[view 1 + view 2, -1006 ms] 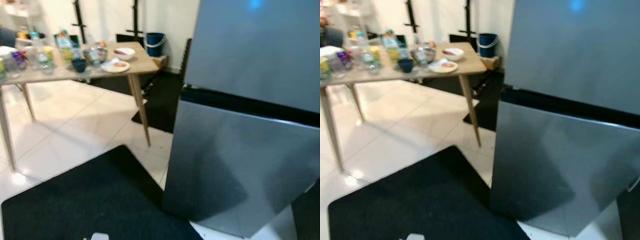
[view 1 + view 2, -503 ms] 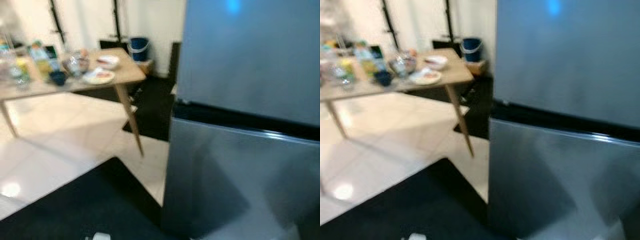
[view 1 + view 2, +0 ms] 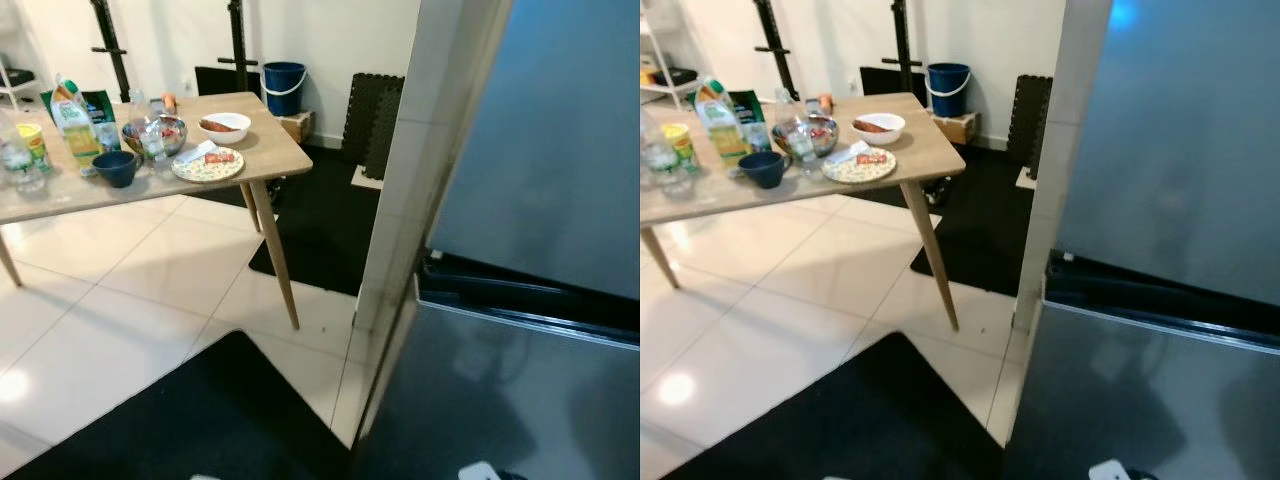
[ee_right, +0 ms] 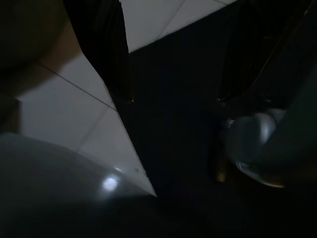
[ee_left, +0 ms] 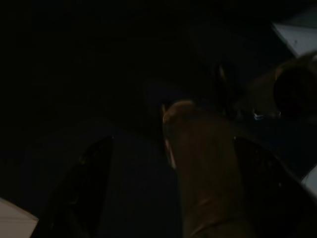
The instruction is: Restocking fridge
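The left gripper (image 5: 168, 163) hangs in deep shade over dark matting; two black fingers (image 5: 89, 168) stand wide apart, so it reads as released, with a dim brownish shape between them that cannot be identified. The right gripper's wrist view looks down on white floor (image 4: 74, 114) meeting the black mat (image 4: 173, 124) along a sharp diagonal edge; whether its fingers are released or clenched cannot be told.

Out from there, the fridge (image 3: 540, 200) stands tall at the right, close in front, its long axis upright. Its grey doors face the camera, both closed, with a dark horizontal seam (image 3: 530, 300) between upper and lower door. A pale tiled pillar (image 3: 420, 170) runs up just beside its left edge.

The black mat (image 3: 190, 420) spreads before the fridge foot, its corner pointing out to open white tile on the left. Beyond, plenty of bare floor under the table (image 3: 270, 150).

The table's near right corner juts toward the pillar, with one slanted leg (image 3: 275, 250) under it. Near that corner sit a patterned plate (image 3: 208, 164) and a white bowl (image 3: 224, 126); further along are a dark blue bowl (image 3: 115, 168), a metal bowl (image 3: 155, 133) and bottles (image 3: 75, 125). A blue bucket (image 3: 284, 87) stands by the far wall.
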Controlling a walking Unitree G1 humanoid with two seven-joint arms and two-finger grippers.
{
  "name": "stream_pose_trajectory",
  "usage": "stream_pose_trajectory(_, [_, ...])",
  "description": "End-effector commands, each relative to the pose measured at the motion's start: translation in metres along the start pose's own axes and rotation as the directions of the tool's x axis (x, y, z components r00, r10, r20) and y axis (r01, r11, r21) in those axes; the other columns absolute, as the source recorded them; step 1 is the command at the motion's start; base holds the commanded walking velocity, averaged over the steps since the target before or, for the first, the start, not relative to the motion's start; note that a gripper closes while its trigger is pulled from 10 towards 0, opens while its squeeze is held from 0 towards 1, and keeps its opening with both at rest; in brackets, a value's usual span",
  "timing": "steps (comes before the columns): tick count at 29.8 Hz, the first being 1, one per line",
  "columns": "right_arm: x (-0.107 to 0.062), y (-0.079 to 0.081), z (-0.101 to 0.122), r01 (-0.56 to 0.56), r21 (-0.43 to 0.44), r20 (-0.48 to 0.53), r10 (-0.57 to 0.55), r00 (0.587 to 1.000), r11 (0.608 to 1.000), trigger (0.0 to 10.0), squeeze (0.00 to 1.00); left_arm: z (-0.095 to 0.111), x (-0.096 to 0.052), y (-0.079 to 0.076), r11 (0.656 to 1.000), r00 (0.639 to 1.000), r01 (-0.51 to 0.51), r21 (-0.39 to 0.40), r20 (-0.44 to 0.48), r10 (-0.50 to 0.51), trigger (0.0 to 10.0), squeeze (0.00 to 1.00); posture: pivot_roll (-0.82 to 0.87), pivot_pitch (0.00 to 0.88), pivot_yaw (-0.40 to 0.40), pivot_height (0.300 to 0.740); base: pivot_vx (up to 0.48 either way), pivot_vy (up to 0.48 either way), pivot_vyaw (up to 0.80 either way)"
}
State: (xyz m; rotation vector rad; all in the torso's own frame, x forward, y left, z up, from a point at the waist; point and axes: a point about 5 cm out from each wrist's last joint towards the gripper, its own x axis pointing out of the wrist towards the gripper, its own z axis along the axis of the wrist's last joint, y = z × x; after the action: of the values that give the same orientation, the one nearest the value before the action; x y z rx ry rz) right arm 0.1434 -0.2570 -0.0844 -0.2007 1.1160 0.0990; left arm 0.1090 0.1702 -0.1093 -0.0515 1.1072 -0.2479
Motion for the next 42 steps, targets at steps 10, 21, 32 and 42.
stream_pose_trajectory(10, [-0.006,-0.008,0.035,-0.178,0.166,0.283,0.126,0.951,0.970,10.0,0.00,-0.015,-0.001,-0.008,1.000,0.998,0.028,-0.008,-0.059,-0.029,10.0,0.00,-0.05,0.013,-0.037,0.740,0.000,0.000,0.00])
stream_pose_trajectory(21, [-0.018,-0.020,0.111,-0.314,0.179,0.594,0.152,0.790,0.933,10.0,0.00,-0.013,-0.001,-0.004,1.000,0.998,0.026,0.007,-0.059,-0.025,10.0,0.00,-0.05,0.007,-0.030,0.740,0.000,0.000,0.00])
stream_pose_trajectory(32, [-0.034,-0.028,0.165,-0.306,0.124,0.737,0.119,0.665,0.944,10.0,0.00,-0.014,-0.002,-0.003,1.000,0.998,0.022,0.009,-0.063,-0.021,10.0,0.00,-0.05,0.009,-0.030,0.740,0.000,0.000,0.00])
stream_pose_trajectory(42, [-0.038,-0.022,0.183,-0.306,0.078,0.767,0.139,0.627,0.949,10.0,0.00,-0.014,-0.002,-0.004,1.000,0.998,0.024,0.006,-0.062,-0.024,10.0,0.00,-0.04,0.008,-0.033,0.740,0.000,0.000,0.00])
